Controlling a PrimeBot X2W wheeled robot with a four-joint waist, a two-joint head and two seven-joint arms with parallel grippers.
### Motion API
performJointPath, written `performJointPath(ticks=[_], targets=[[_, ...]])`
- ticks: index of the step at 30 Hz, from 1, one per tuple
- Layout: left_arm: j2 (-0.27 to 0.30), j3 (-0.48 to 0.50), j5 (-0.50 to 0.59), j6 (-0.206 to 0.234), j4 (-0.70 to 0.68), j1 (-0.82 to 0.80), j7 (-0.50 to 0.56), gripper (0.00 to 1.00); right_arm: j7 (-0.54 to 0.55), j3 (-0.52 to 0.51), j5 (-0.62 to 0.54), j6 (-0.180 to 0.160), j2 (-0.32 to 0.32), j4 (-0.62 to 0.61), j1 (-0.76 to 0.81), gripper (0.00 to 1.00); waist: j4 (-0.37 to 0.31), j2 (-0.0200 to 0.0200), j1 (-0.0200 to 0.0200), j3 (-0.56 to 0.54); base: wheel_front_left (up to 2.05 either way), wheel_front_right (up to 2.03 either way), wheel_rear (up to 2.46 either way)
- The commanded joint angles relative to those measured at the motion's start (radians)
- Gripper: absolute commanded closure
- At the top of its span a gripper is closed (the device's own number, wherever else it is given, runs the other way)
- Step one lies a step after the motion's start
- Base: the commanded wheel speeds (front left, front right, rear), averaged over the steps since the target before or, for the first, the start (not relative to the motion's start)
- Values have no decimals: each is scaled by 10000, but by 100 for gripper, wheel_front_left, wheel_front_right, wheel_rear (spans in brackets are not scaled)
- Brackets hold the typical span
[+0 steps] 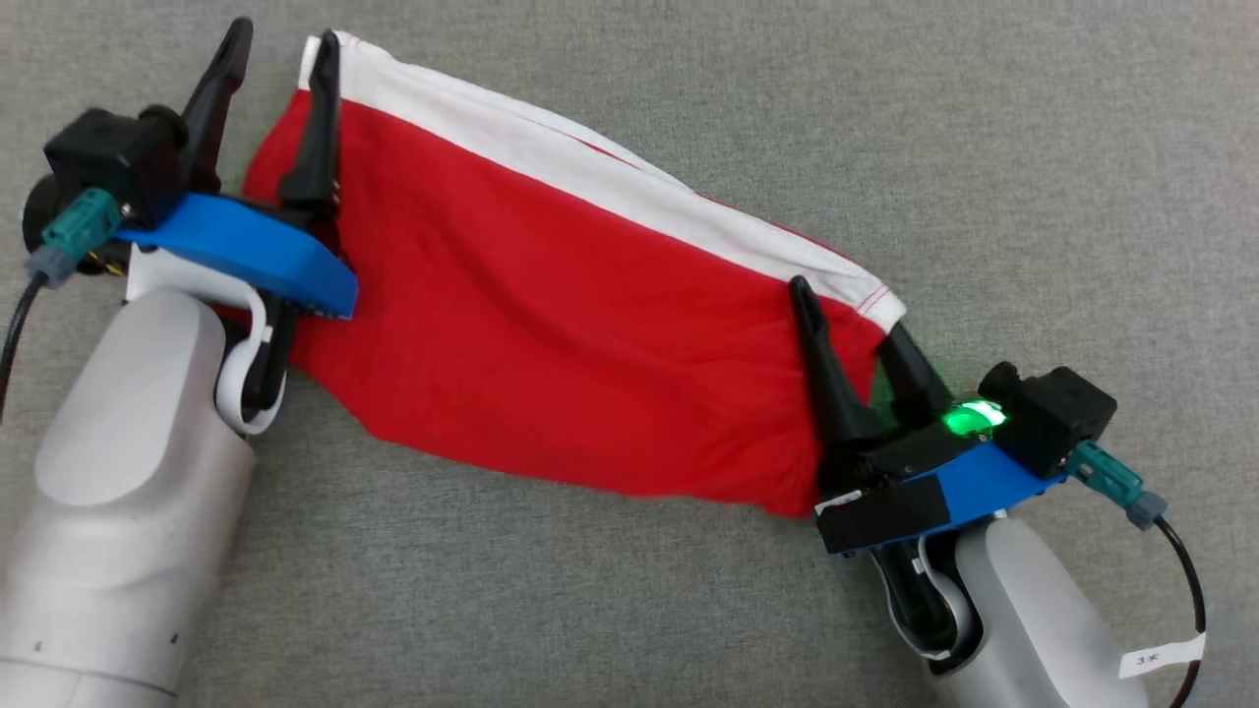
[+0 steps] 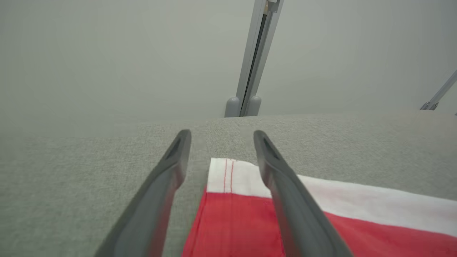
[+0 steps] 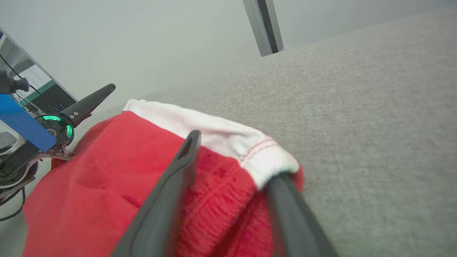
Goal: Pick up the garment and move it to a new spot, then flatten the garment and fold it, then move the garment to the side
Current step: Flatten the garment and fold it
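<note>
The garment point(image 3: 89, 178) covers one fingertip of the right hand point(image 3: 234, 157).

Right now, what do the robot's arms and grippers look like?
Each arm is a pale grey forearm ending in a blue wrist plate. The left gripper and right gripper each have two long, tapering dark fingers. A black camera block with a teal plug and black cable sits on each wrist. The right wrist has a green light and a white tag on its cable.

A red-and-white garment point(image 1: 551, 324) lies flat on the grey fabric surface point(image 1: 984, 147).
</note>
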Motion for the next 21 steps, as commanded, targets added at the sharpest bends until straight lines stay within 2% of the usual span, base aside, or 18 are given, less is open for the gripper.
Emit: performJointPath(ticks=[1,7,14,21], targets=[[-14,129,106,17,42,178,-25,0,29,-165,-149,4,-101,371,251,0,22,0,1,-101,0,0,0],[-257,766,654,17,37,1047,-25,0,24,-737,-723,-4,-103,566,755,0,195,0,1,-725,0,0,0],[-885,2129,1346,17,-435,2783,-25,0,15,-1589,-1646,1,-73,603,1488,0,406,0,1,-1638,0,0,0],[-1436,2839,1650,17,-901,4220,-25,0,14,-2192,-2455,2,-72,649,2043,0,678,0,1,-2430,0,0,0]])
